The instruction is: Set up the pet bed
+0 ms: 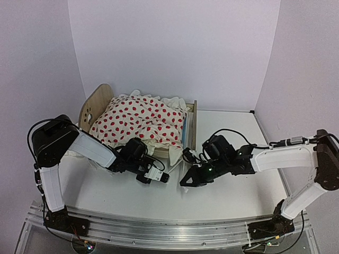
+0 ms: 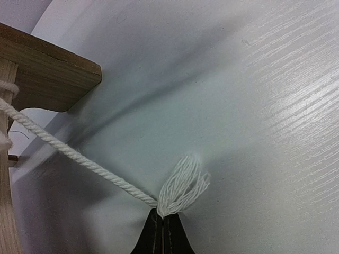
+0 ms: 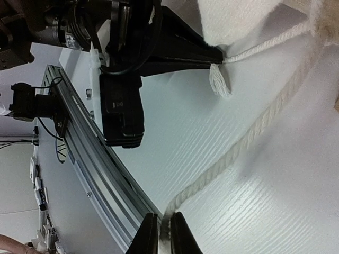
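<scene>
- Finding: a robotics laboratory test cell.
- Plain white panels (image 1: 175, 47) enclose a white table (image 1: 233, 196) on three sides, forming a booth.
- An aluminium rail (image 1: 159, 230) runs along the near edge and carries the bases of the left arm (image 1: 50, 188) and right arm (image 1: 286, 157).
- Exposed black cables (image 1: 233, 132) loop along the arms.
- A black camera module (image 3: 122, 111) sits on a wrist.

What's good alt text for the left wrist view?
The left gripper, shut, pinches a white twisted cord just behind its frayed tassel end. The cord runs straight up-left over the white table to the light-wood pet bed at the picture's left edge.
</scene>
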{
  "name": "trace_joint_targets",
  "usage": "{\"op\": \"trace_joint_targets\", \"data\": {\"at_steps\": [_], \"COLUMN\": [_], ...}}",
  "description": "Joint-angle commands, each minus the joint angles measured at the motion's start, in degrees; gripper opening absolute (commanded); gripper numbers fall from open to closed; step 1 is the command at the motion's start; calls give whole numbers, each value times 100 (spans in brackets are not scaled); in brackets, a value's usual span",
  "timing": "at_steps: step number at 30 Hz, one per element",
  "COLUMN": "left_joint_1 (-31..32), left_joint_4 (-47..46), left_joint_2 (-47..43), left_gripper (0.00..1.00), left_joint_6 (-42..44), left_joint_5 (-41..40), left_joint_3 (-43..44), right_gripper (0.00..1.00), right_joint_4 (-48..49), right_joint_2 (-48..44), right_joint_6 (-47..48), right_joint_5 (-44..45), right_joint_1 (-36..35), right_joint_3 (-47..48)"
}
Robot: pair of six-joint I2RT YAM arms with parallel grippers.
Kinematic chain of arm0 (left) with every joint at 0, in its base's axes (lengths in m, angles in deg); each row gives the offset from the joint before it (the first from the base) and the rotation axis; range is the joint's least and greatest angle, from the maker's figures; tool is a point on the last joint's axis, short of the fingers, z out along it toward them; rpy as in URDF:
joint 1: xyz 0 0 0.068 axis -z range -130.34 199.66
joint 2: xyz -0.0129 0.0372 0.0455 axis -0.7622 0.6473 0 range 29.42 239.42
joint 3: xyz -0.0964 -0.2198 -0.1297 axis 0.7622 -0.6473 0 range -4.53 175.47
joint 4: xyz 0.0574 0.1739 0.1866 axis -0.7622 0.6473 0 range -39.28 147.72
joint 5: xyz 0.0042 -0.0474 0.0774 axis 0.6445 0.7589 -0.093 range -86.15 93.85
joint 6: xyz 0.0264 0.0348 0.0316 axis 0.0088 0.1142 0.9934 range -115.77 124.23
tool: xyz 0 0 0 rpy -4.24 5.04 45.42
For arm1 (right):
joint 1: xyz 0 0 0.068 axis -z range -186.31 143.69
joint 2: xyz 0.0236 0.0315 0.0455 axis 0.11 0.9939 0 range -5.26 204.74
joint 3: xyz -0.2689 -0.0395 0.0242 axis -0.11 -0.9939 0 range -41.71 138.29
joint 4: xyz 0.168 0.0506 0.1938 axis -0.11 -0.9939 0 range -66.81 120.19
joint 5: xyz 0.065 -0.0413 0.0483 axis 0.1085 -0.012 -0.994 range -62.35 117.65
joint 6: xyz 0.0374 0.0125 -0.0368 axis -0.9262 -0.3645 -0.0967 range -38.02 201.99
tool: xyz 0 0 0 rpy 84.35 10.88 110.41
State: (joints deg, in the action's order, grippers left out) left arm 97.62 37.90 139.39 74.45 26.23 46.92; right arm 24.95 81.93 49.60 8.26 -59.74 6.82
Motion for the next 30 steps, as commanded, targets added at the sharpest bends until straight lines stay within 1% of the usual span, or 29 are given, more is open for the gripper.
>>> {"op": "trace_joint_targets", "data": {"at_steps": [1,3,4,6,7,8,9,12,13,15,18,20,21,22,25,26,28,29,30], "left_joint_1": [1,0,0,0,1,-1,1,2,-3,-48,-217,-357,-420,-474,-483,-481,-481,-481,-482], "left_joint_4": [502,822,1062,1577,1752,1889,1933,1859,1759,1578,1391,1315,1341,1390,1540,1524,1436,1381,1344], "left_joint_2": [-178,-519,-753,-1245,-1459,-1698,-1947,-2646,-2790,-3047,-3305,-3400,-3428,-3442,-3455,-3480,-3574,-3648,-3755], "left_gripper": [14,28,35,44,51,58,61,64,64,64,66,68,69,69,69,68,66,66,65], "left_joint_6": [52,184,264,273,191,56,-172,-998,-1324,-1946,-2226,-2309,-2370,-2414,-2379,-2373,-2433,-2539,-2752], "left_joint_5": [242,489,604,900,1034,1102,1129,797,522,-323,-1443,-1872,-1986,-2070,-2277,-2374,-2517,-2566,-2586], "left_joint_3": [88,-60,-116,-242,-300,-335,-363,-360,-340,-306,-451,-562,-579,-582,-711,-796,-1080,-1185,-1249], "right_gripper": [40,54,57,59,60,60,61,62,62,60,53,48,47,48,51,54,63,66,68], "right_joint_4": [450,202,-6,-725,-1208,-1508,-1745,-2031,-2062,-2075,-2082,-2087,-2087,-2088,-2094,-2094,-2091,-2089,-2079], "right_joint_2": [200,64,-35,-271,-374,-421,-439,-256,-146,134,642,912,1020,1112,1378,1431,1536,1563,1579], "right_joint_6": [-377,-297,-150,271,449,631,741,694,601,282,-302,-844,-1138,-1436,-1731,-1857,-2092,-2222,-2356], "right_joint_5": [-18,-22,29,345,571,870,1119,1997,2309,2712,2954,2990,3052,3178,3540,3630,3744,3812,3889], "right_joint_1": [-34,-29,-33,-29,-21,-7,18,39,33,36,28,13,-38,-96,-383,-471,-597,-649,-676], "right_joint_3": [-169,-94,34,469,725,991,1287,2023,2210,2490,2810,2969,3025,3078,3194,3205,3184,3159,3110]}}
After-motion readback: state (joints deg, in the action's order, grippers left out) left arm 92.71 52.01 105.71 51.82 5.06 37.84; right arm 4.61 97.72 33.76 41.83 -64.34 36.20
